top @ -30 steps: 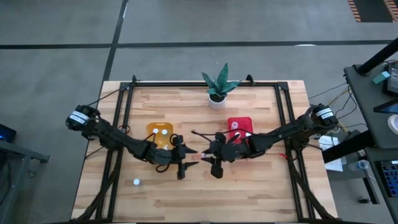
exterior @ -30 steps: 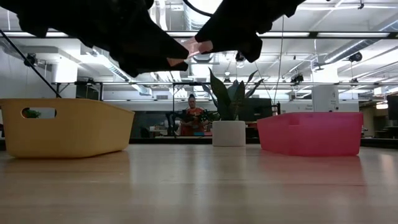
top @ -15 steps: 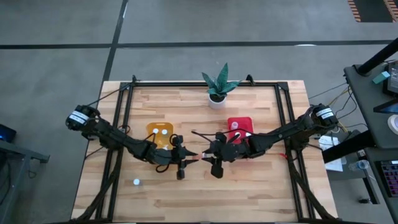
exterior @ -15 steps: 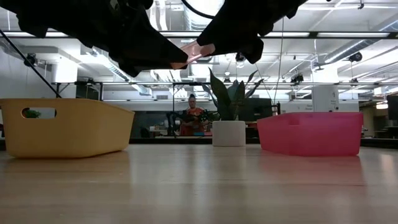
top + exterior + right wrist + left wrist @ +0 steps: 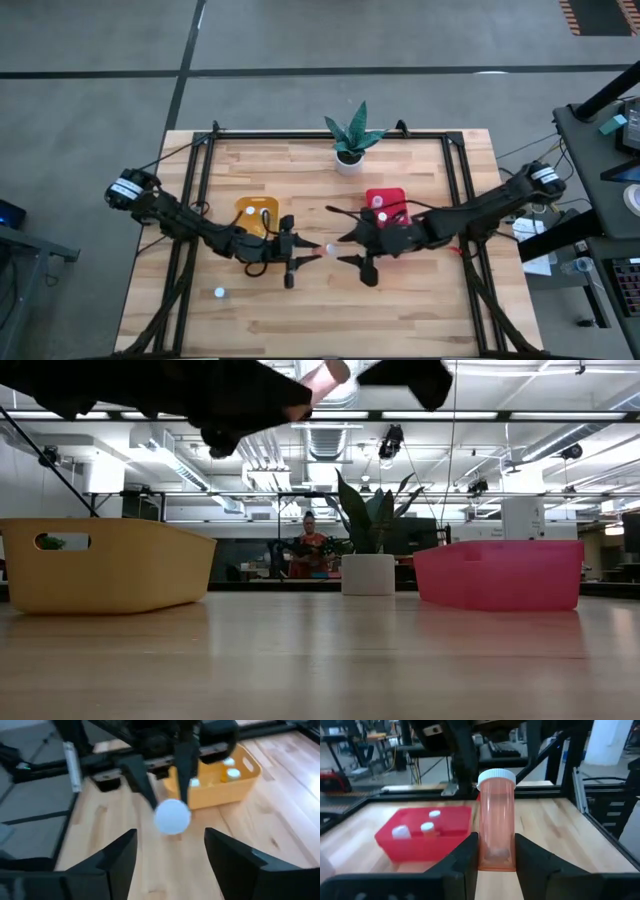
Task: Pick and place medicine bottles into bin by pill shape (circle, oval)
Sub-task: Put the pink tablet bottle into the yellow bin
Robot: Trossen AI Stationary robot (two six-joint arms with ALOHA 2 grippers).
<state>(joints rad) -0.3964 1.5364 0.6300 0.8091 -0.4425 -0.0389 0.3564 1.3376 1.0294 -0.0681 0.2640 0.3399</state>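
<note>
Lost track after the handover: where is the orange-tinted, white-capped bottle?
The orange-tinted bottle is clamped in the left gripper, mid-table in the high view, between the yellow bin and red bin.

Seen from above, the left hand (image 5: 303,252) holds an orange-tinted bottle (image 5: 318,251) between the yellow bin (image 5: 258,214) and the red bin (image 5: 386,202); the right hand (image 5: 349,249) stands spread just beside it; one bottle (image 5: 219,293) lies alone on the worktop (image 5: 420,310)
</note>
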